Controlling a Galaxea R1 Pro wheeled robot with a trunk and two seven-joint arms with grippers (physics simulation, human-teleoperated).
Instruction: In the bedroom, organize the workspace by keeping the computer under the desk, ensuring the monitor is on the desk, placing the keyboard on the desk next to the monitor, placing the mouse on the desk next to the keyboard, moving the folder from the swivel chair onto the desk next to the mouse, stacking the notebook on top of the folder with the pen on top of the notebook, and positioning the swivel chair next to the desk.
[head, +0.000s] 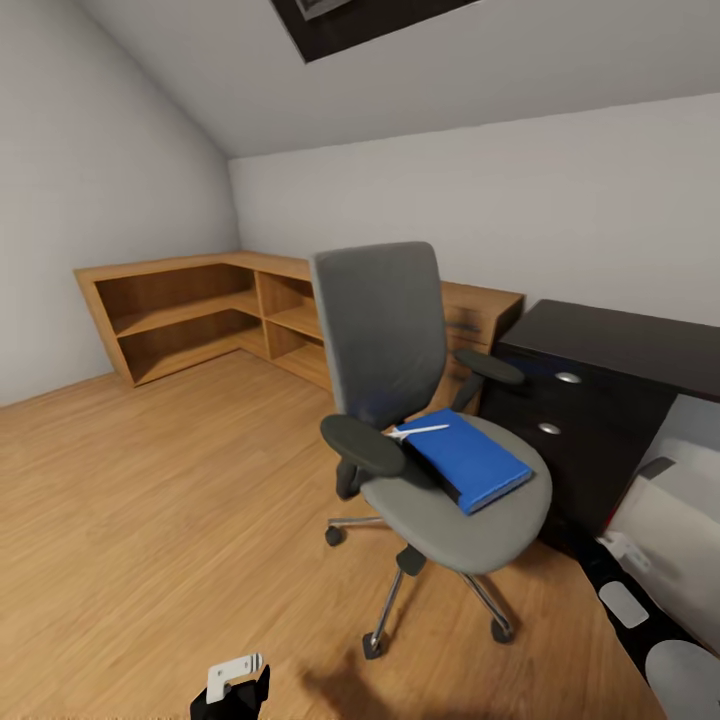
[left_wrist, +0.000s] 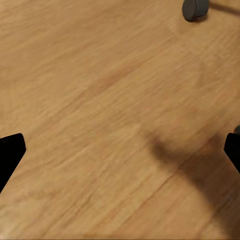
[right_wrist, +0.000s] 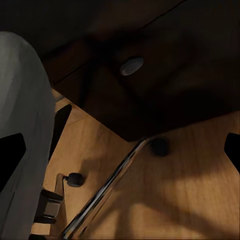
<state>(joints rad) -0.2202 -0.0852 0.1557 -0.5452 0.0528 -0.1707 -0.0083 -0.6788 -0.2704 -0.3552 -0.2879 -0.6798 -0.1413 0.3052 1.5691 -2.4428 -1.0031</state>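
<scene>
On the swivel chair (head: 430, 440) seat ahead of me lies the folder (head: 470, 458), pen (head: 420, 431) by its back edge, well away from my left gripper (left_wrist: 120, 155). My left wrist camera adds spread fingertips over bare floor (left_wrist: 90, 100); my right gripper (right_wrist: 120, 150), also spread, faces the chair's chrome leg (right_wrist: 107, 187).

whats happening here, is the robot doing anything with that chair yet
Not yet. The swivel chair stands on the wood floor beside the black desk, with the blue folder and the pen lying on its seat. Both grippers hang open and empty, the left gripper over bare floor.
</scene>
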